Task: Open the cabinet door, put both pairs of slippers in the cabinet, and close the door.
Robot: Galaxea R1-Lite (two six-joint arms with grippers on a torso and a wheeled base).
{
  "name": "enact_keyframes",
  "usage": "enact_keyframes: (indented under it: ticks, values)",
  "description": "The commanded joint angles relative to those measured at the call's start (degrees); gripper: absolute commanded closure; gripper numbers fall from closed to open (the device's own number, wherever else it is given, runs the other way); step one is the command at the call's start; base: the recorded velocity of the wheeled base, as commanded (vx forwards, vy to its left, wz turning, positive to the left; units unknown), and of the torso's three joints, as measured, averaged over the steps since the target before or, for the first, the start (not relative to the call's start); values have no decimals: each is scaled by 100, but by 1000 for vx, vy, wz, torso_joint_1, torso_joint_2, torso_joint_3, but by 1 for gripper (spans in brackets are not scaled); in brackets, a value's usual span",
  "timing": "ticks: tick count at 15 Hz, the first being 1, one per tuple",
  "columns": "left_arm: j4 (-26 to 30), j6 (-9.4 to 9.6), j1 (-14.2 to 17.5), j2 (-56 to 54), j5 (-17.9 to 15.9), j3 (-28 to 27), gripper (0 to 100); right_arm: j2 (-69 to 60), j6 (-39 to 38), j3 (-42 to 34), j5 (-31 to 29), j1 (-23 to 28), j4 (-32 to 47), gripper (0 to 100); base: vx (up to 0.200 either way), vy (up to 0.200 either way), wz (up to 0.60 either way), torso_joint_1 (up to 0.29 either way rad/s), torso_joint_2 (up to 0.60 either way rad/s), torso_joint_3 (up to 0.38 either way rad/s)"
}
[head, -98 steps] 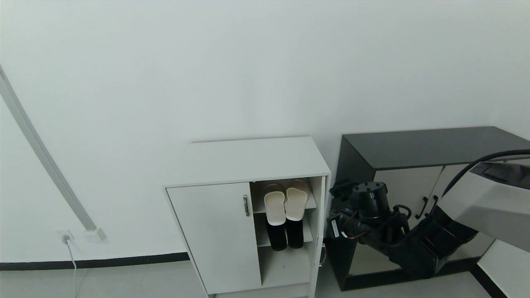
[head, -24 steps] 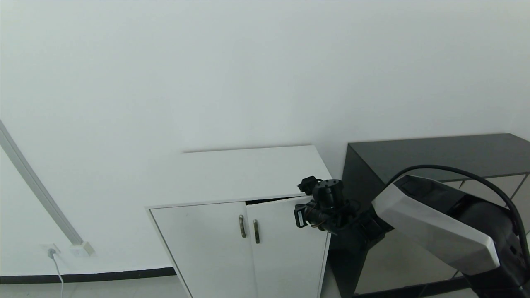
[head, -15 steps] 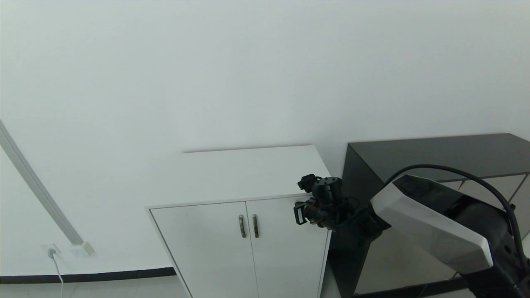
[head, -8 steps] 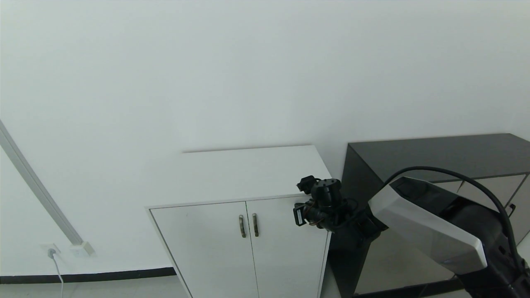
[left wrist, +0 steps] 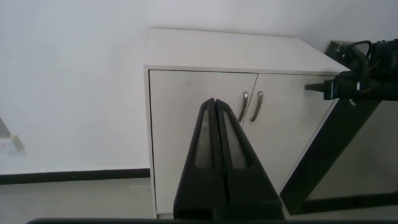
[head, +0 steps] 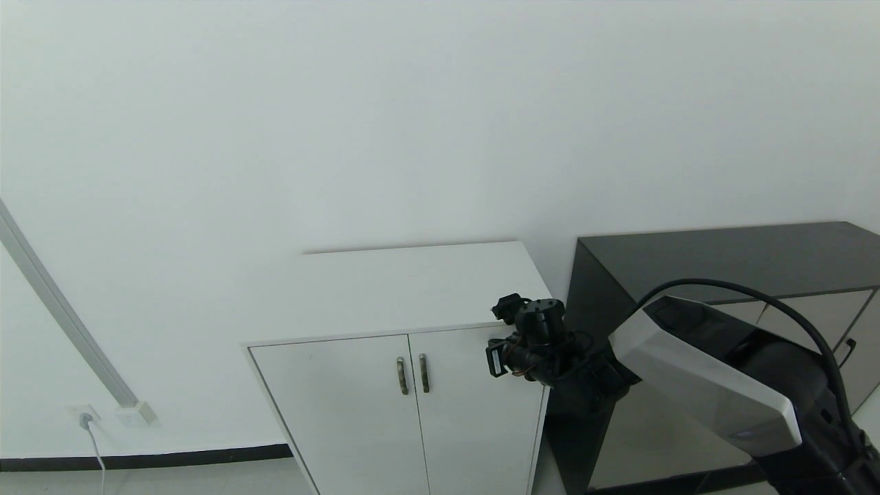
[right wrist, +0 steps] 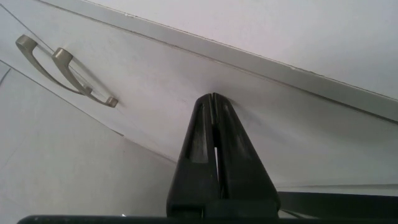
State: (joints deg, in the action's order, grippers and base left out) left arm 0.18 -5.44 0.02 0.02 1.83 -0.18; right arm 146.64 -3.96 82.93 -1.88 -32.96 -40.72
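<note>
The white cabinet (head: 412, 282) stands against the far wall, just left of a black sideboard (head: 722, 254). Its right door (head: 474, 412) lies flush with the left one, and the two metal handles (head: 411, 375) sit side by side at the middle seam. The right gripper (right wrist: 214, 95) has its fingers pressed together with nothing between them; their tips touch the door's face near its upper right corner, well away from the handles and on what I take to be the hinge side. The left gripper (left wrist: 214, 102) hangs on the near side of the cabinet, apart from it, with its fingers likewise together and empty. With both doors shut the slippers are presumably inside, so the task looks all but finished and the risks lie in the letting go. Pushing harder this close to the hinge would seat the door no better and could shove the cabinet against the wall or mark the panel. If the door has no catch, it may drift ajar once the tips lift off. Tips dragged sideways on the way off could scuff the face. The right arm also lies close to the sideboard's near left corner and could clip it in a careless retreat. No brand, label or writing can be read on the cabinet, the sideboard or the wall socket (head: 86, 416) low at the far left.
</note>
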Motion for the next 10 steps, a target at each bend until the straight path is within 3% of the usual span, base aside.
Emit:
enact_keyframes:
  ticks: [1, 5, 10]
  values:
    - [-1, -1, 6, -2, 2, 1, 100, 14, 1, 12, 3, 9, -6, 100, 0, 0, 0, 0, 0, 0]
    - [-1, -1, 6, -2, -7, 1, 100, -136, -34, -199, 3, 18, -33, 100, 0, 0, 0, 0, 0, 0]
    - [-1, -1, -2, 6, -7, 1, 100, -1050, -34, -1570, 3, 141, -622, 100, 0, 0, 0, 0, 0, 0]
